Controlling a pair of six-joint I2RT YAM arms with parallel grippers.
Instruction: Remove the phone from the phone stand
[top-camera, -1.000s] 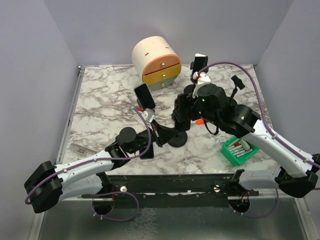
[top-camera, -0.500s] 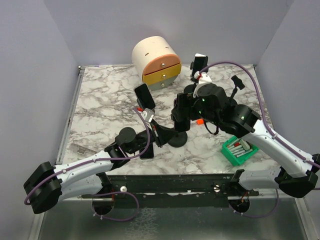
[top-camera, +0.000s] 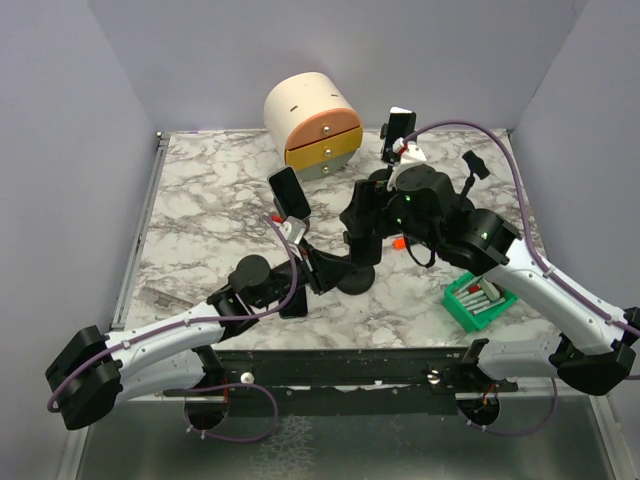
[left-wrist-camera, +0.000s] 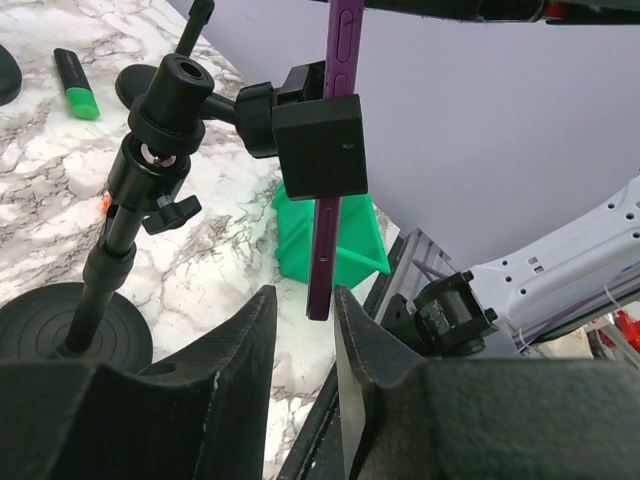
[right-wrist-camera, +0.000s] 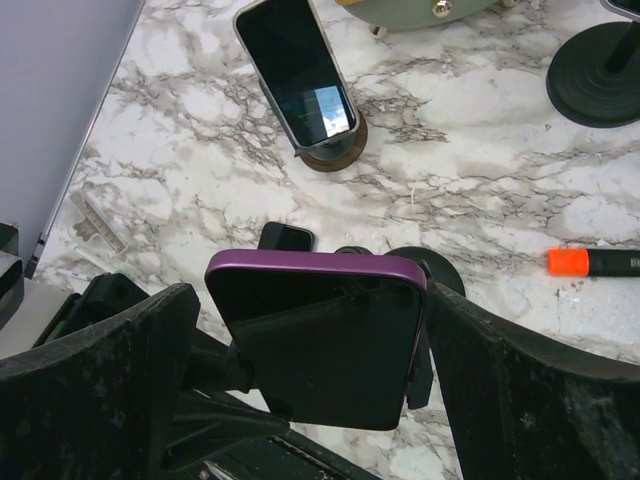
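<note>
Left wrist view: the left gripper (left-wrist-camera: 303, 305) is narrowly parted just under the lower end of the purple phone (left-wrist-camera: 320, 265), not closed on it. The phone stands edge-on in the black clamp (left-wrist-camera: 320, 145) of the phone stand (left-wrist-camera: 110, 250), near the middle of the marble table (top-camera: 200, 200). On the right, the right gripper (right-wrist-camera: 312, 300) is spread wide, a finger on each side of the phone. Its fingers (right-wrist-camera: 100, 380) look just clear of the edges, though I cannot tell.

Top view looks down from behind; close wrist views apparently share the phone (right-wrist-camera: 318, 330).
</note>
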